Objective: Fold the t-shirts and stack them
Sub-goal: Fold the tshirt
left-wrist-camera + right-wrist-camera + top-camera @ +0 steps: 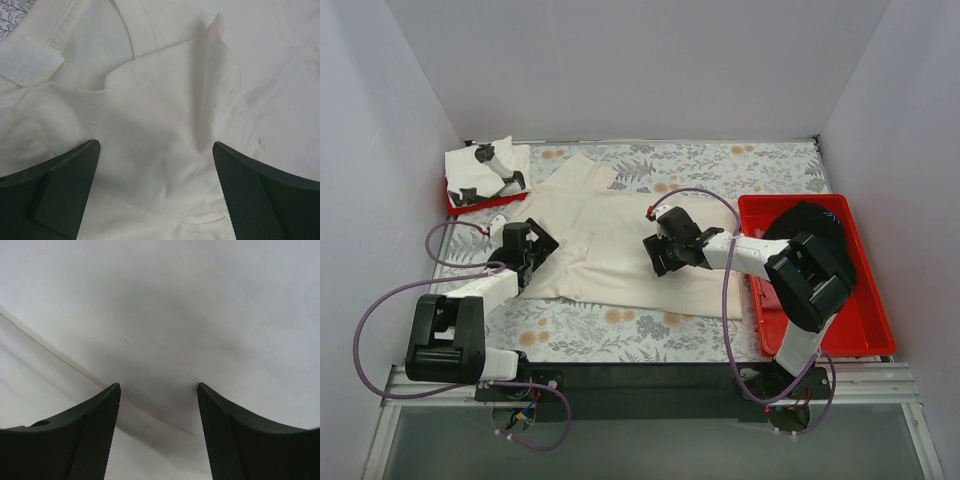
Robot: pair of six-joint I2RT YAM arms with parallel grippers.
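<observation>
A cream-white t-shirt [610, 245] lies spread on the floral table, partly folded. My left gripper [535, 252] is open at the shirt's left edge; the left wrist view shows its jaws wide apart over a raised fold of cream cloth [165, 125] near the collar. My right gripper [660, 255] is open over the shirt's middle right; the right wrist view shows a fold edge [150, 412] between its fingers, close below. A white t-shirt with black marks [485, 170] lies folded at the back left. A black t-shirt [815, 225] lies in the red tray.
A large red tray [860, 310] stands at the right. A small red tray [470, 205] sits under the folded shirt at the back left. White walls close in the table on three sides. Purple cables loop beside both arms.
</observation>
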